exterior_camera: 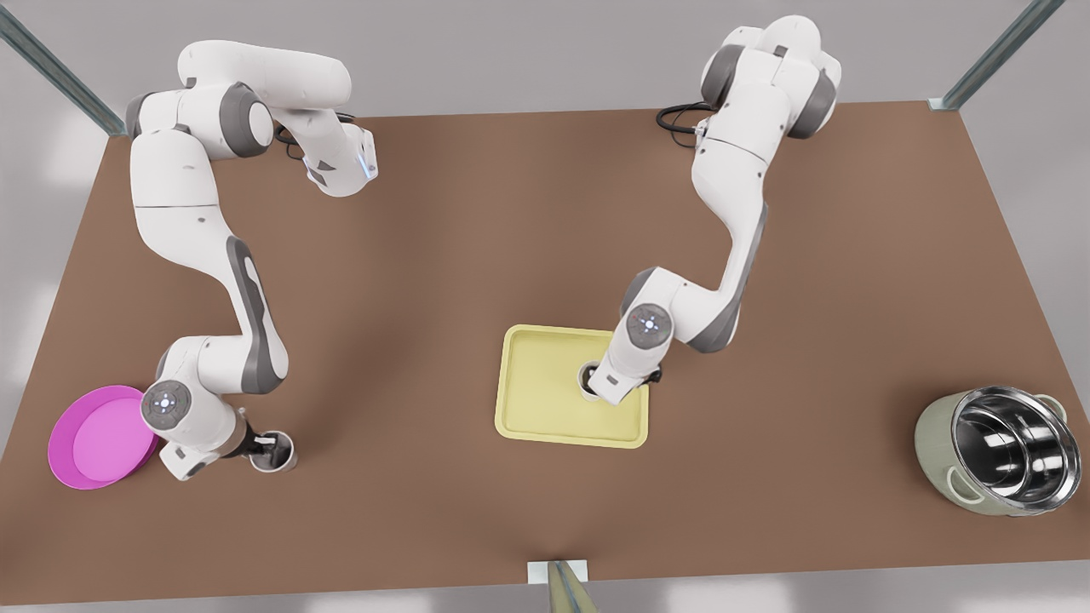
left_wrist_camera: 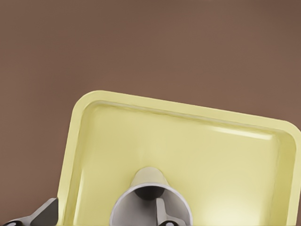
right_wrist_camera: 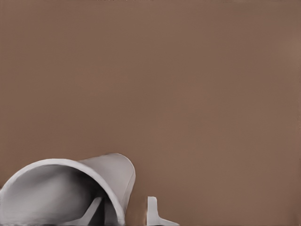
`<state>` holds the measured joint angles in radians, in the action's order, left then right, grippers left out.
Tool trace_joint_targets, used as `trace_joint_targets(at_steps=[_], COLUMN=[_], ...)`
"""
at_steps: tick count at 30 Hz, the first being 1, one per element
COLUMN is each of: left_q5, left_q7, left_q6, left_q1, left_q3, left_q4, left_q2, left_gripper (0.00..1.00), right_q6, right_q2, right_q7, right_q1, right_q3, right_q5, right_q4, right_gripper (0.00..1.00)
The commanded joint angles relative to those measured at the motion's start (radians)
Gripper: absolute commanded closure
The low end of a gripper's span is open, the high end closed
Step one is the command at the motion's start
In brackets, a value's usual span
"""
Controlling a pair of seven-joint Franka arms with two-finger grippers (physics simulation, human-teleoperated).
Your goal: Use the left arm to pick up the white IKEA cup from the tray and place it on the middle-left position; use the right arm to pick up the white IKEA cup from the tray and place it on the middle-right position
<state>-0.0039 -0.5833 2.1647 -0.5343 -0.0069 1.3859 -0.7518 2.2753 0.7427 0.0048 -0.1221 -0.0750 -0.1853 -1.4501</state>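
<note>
One white cup (exterior_camera: 586,375) stands on the pale yellow tray (exterior_camera: 545,400) near the table's middle. My left gripper (exterior_camera: 593,380) is down at this cup, on the arm at the front view's right. In the left wrist view the cup (left_wrist_camera: 149,181) sits on the tray (left_wrist_camera: 117,141), and the left gripper (left_wrist_camera: 104,216) is open, one finger inside the cup and one outside. A second white cup (exterior_camera: 285,455) stands on the bare table at the front view's left. My right gripper (exterior_camera: 271,444) straddles that cup's (right_wrist_camera: 110,172) wall, open, fingers (right_wrist_camera: 153,212) clear of it.
A round pink plate (exterior_camera: 98,436) lies just beside the right arm's wrist at the front view's left edge. A steel pot (exterior_camera: 996,460) in a grey-green shell stands upright at the far right. Brown table (exterior_camera: 409,340) stretches between the two cups.
</note>
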Motion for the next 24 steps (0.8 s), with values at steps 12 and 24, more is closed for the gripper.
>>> trace_joint_targets(at_steps=[12, 24], left_q5=[-0.005, 0.001], left_q7=[-0.164, -0.092], left_q6=[0.152, -0.111], left_q1=[-0.01, 0.011], left_q3=[0.001, 0.044], left_q4=[0.068, -0.033], left_q2=[-0.015, 0.043], left_gripper=[0.59, 0.74], right_q6=[0.038, -0.183], right_q2=[-0.002, -0.175], right_q7=[-0.522, -0.56], right_q1=[-0.01, -0.024], right_q3=[0.0, -0.005], right_q5=[0.041, 0.109], right_q4=[0.002, 0.008], right_gripper=[0.0, 0.0])
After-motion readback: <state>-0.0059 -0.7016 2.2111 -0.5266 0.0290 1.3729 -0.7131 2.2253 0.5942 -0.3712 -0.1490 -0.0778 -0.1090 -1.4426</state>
